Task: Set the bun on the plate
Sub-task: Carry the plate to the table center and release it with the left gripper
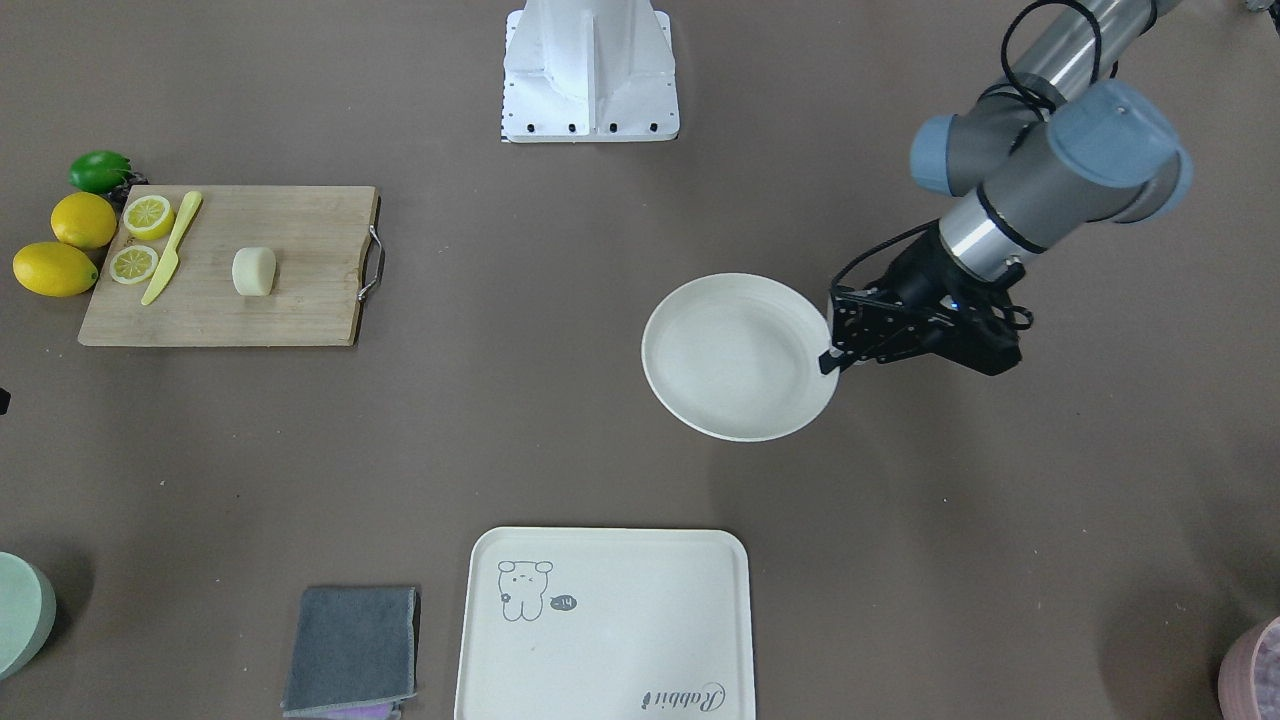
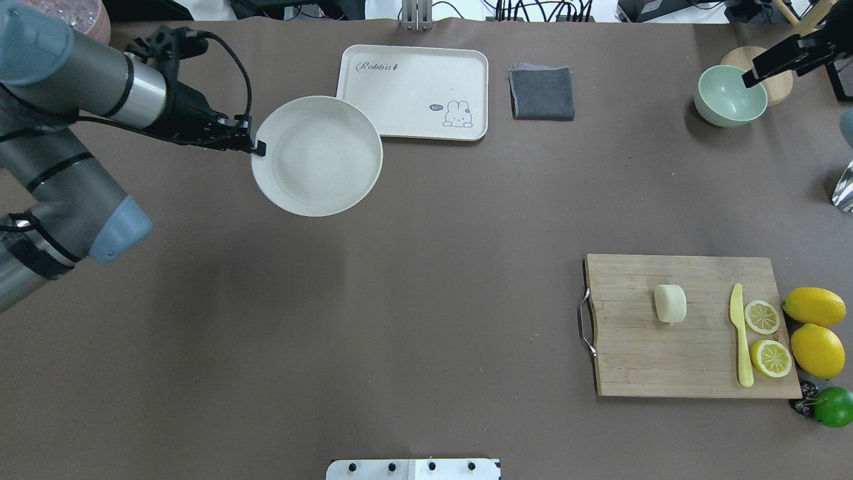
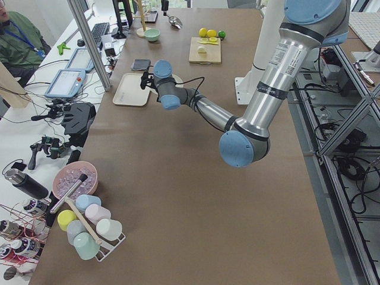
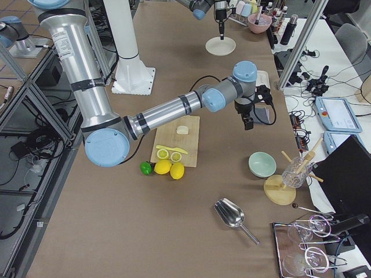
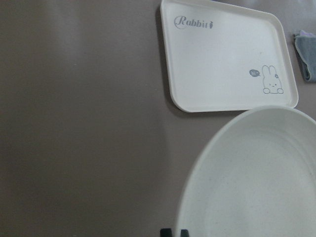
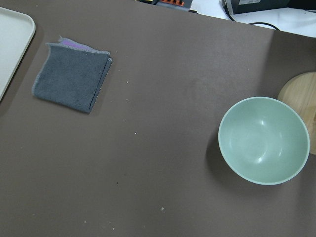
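Note:
The bun point(image 1: 253, 271) point(image 2: 670, 304) is a small pale loaf lying on a wooden cutting board point(image 1: 290, 310) point(image 2: 666, 363), far from both grippers. The round off-white plate point(image 1: 735, 355) point(image 2: 316, 155) point(image 5: 256, 182) is empty and hangs a little above the table, casting a shadow. My left gripper point(image 1: 832, 358) point(image 2: 258, 147) is shut on the plate's rim. My right gripper point(image 2: 750, 79) point(image 4: 248, 123) hovers high over a green bowl point(image 2: 730, 97) point(image 6: 264, 140), with its fingers wide open.
Lemon halves point(image 2: 766, 337), a yellow knife point(image 2: 740, 340), whole lemons point(image 2: 814, 330) and a lime point(image 2: 833, 407) sit at the board's end. The rabbit tray point(image 2: 400, 80) point(image 1: 620, 640) lies beside the plate, and a grey cloth point(image 2: 542, 93) point(image 6: 71, 81) lies past the tray.

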Tool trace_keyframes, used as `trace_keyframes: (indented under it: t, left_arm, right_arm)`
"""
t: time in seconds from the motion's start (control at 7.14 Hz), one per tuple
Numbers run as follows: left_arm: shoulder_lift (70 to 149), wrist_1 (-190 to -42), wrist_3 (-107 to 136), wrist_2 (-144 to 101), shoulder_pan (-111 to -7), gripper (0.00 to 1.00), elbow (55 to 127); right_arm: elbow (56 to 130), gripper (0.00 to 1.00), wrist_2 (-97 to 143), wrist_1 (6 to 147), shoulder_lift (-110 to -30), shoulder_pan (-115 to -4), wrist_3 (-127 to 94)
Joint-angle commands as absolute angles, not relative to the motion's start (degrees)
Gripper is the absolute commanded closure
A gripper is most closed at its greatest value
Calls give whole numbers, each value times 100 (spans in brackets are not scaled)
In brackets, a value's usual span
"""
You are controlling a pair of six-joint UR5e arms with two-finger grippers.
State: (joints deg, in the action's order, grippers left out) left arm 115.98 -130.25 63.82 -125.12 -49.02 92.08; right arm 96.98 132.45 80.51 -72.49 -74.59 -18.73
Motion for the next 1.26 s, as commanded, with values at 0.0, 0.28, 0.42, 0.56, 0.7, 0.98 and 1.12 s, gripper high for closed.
trace_keyframes:
  t: [0.0, 0.28, 0.42, 0.56, 0.7, 0.98, 1.12]
  left_arm:
    - [11750, -13025, 6705, -11519, -3959, 100, 9281]
    - [11830, -13069, 6829, -11032, -3369, 100, 9246]
    - [11830, -13174, 6838, -10908, -3227, 100, 9168]
    - [11830, -13227, 6838, -10829, -3112, 100, 9063]
    - [11821, -13367, 6838, -10837, -3103, 94, 8957]
    - [11786, -13780, 6803, -10828, -3103, 3, 8789]
    - [11786, -13781, 6811, -10828, -3120, 3, 8806]
  right_arm:
    - [9703, 0, 13245, 8051, -7251, -7453, -1881]
    - [9686, 0, 13236, 8042, -7277, -7444, -1863]
    - [9703, 0, 13228, 8042, -7286, -7427, -1846]
    - [9729, 0, 13236, 8025, -7304, -7401, -1811]
    - [9721, 0, 13219, 7694, -7443, -7331, -1863]
    - [9642, 0, 13210, 7094, -7690, -7304, -1863]
    - [9624, 0, 13210, 7093, -7673, -7269, -1863]
